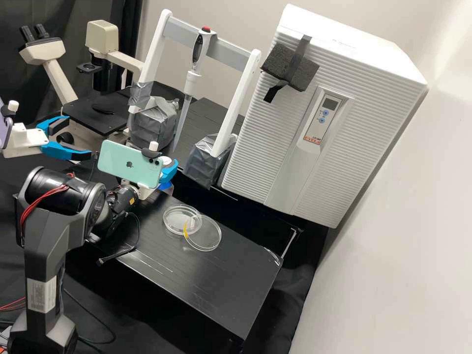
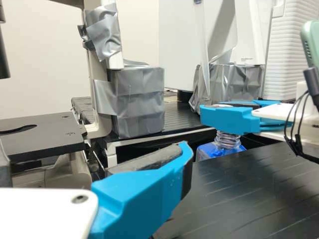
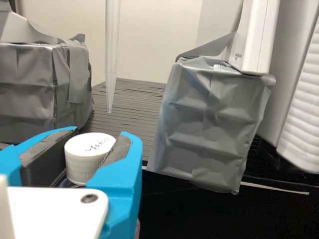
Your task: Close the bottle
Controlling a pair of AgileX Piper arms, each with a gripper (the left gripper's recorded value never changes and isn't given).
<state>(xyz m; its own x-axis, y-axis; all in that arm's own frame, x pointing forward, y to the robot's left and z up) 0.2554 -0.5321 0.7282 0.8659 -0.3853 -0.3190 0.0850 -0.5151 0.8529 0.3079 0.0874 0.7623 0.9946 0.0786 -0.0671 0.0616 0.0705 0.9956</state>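
Right wrist view: fingers [image 3: 118, 169] clamp cap [image 3: 88, 149]; handwriting seemingly illegible.

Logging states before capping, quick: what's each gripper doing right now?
Left gripper: open, holding nothing.
Right gripper: closed on the white cap, over the bottle.

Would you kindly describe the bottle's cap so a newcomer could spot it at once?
Find the big white ribbed cabinet; at its foot sits a grey tape-wrapped block. Beside that, the right gripper pinches the cap: a short white ribbed cylinder with scribbled ink on top, the only thing between blue fingers.
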